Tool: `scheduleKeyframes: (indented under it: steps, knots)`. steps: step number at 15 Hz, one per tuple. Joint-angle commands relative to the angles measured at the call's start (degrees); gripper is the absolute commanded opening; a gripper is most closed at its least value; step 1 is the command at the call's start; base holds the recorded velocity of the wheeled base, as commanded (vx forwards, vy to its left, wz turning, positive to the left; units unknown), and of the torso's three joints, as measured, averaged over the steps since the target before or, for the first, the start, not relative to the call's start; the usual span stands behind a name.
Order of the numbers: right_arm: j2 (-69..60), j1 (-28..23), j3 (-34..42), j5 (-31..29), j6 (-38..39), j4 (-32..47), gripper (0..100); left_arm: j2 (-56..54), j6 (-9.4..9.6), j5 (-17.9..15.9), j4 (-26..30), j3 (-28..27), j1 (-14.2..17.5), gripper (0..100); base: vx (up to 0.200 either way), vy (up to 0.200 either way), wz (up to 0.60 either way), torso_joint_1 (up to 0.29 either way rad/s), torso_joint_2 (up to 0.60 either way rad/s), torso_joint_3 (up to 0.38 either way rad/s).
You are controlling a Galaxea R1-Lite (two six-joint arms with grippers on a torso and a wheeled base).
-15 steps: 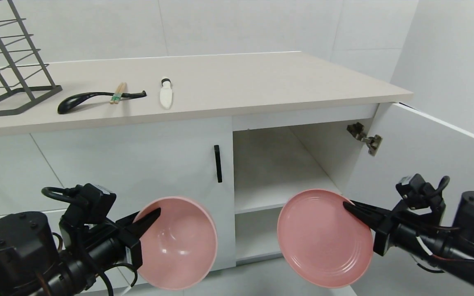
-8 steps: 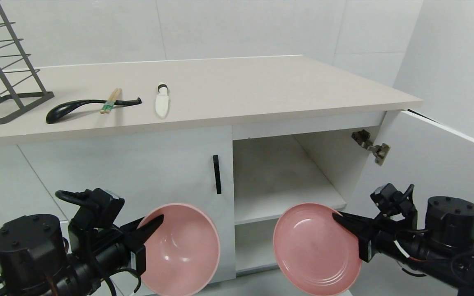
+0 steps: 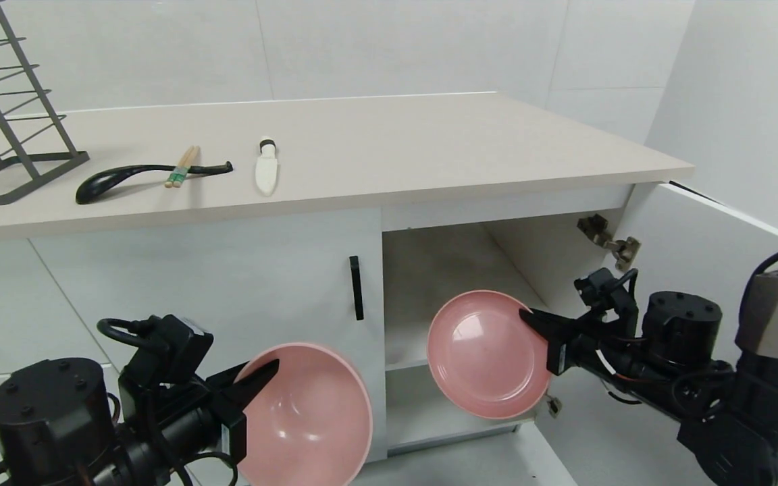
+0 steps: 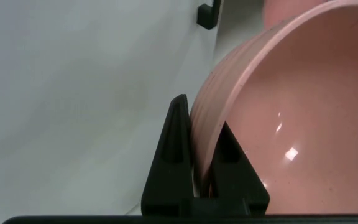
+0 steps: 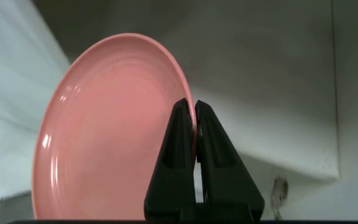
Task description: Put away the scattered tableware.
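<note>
**Right gripper (image 3: 531,318) clamped on the pink plate at the open cabinet, left one's got the bowl**

Right gripper has both fingers pinched tight over the rim of the pink plate (image 3: 483,354). The wrist cam shows the rim sandwiched between the two black tips, no gap. The plate is held up on edge, nearly upright, right at the mouth of the open cabinet (image 3: 551,270), in front of the shelf (image 3: 450,297) edge. Can't honestly tell from the head view whether it's past the opening or just outside it. The cabinet door (image 3: 699,250) is swung wide open on the robot's right side, hinge (image 3: 608,239) showing.

Left gripper (image 3: 267,371) is clenched on the rim of the pink bowl (image 3: 308,418), one finger inside the wall and one outside. The bowl is tipped on its side, hollow facing the camera. It hangs low in front of the closed door with the black handle (image 3: 356,287), not touching it as far as I can see.

Up on the countertop (image 3: 396,142) the rest of the stuff lies out near the left end: a black ladle (image 3: 119,177) with a pair of chopsticks (image 3: 182,166) lying across its handle, and just beside them a small white knife (image 3: 267,169). A dark wire rack (image 3: 4,135) stands at the far left.
</note>
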Motion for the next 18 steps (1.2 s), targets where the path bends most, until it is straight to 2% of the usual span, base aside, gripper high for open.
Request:
scheduleKeyframes:
  steps: [1,2,3,5,10,15,18]
  knots:
    - [6.6,-0.4,-4.1,0.0,0.3,-0.1,0,-3.8,-0.12,0.7,5.3,0.0,-0.5,0,0.200,0.000,0.00,0.002,0.01,0.002]
    - [7.8,-0.7,-4.8,0.0,0.3,-0.1,0,-6.7,-0.03,0.6,8.0,0.0,-1.1,0,0.200,0.000,0.00,-0.012,0.00,0.012]
    - [9.0,-0.9,-5.7,0.0,0.4,-0.1,0,-9.5,0.06,0.5,10.0,0.0,-2.9,0,0.000,0.000,0.00,0.000,0.00,0.000]
    - [10.1,-1.6,-7.5,0.0,1.6,-0.1,0,-13.1,0.14,0.5,12.9,0.0,-4.1,0,0.000,0.000,0.00,0.000,0.00,0.000]
    - [12.5,-1.1,-10.3,-0.1,6.9,-0.1,0,-13.1,0.14,0.5,12.5,0.0,-3.9,0,0.000,0.000,0.00,0.000,0.00,0.000]
    - [18.2,-1.1,-18.2,-0.1,6.9,-0.1,0,-12.5,0.14,0.5,12.4,-0.1,-3.4,0,0.000,0.000,0.00,0.000,0.00,0.000]
    - [21.9,-1.0,-23.2,-0.1,9.8,-0.1,0,-12.4,0.14,0.5,12.4,-0.2,-3.3,0,0.000,0.000,0.00,0.000,0.00,0.000]
